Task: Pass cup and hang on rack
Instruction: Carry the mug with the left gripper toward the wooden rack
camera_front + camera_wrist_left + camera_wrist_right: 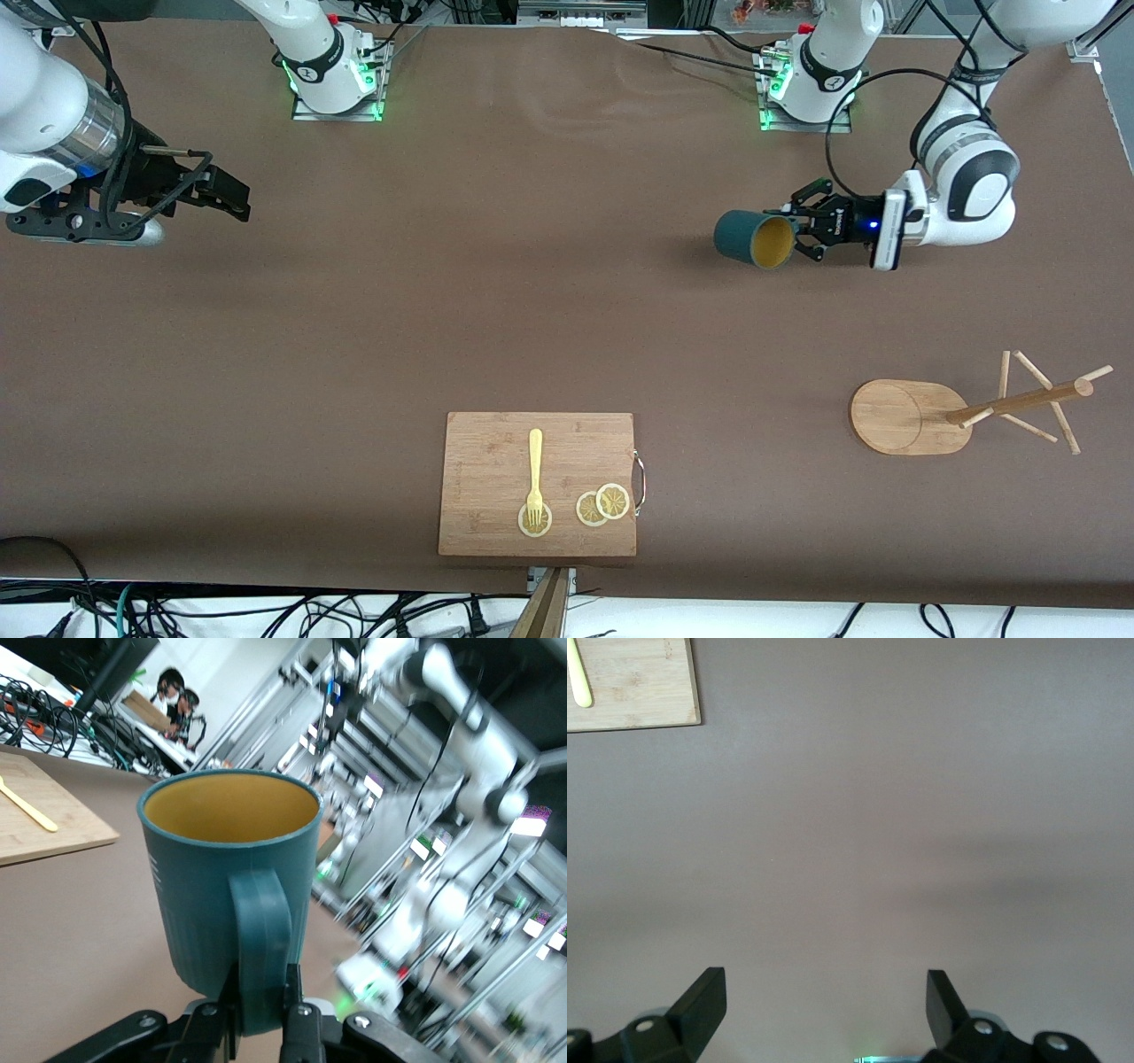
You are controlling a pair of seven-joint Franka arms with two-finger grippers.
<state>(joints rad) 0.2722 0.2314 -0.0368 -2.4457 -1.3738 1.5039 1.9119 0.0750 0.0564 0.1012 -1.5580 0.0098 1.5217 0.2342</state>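
My left gripper (802, 235) is shut on the handle of the dark teal cup (749, 237) and holds it in the air over the table near the left arm's base. The cup is tilted, mouth up, and its yellowish inside shows. In the left wrist view the fingers (297, 992) clamp the handle (261, 939) of the cup (208, 895). The wooden rack (899, 416) stands at the left arm's end of the table, nearer the front camera, with its pole and pegs (1032, 400) bare. My right gripper (232, 197) is open and empty over the right arm's end; it also shows in the right wrist view (824, 992).
A rectangular wooden cutting board (538, 483) lies near the table's front edge, with a yellow fork (534, 474) and lemon slices (602, 505) on it. Its corner (633, 682) shows in the right wrist view. Brown cloth covers the table.
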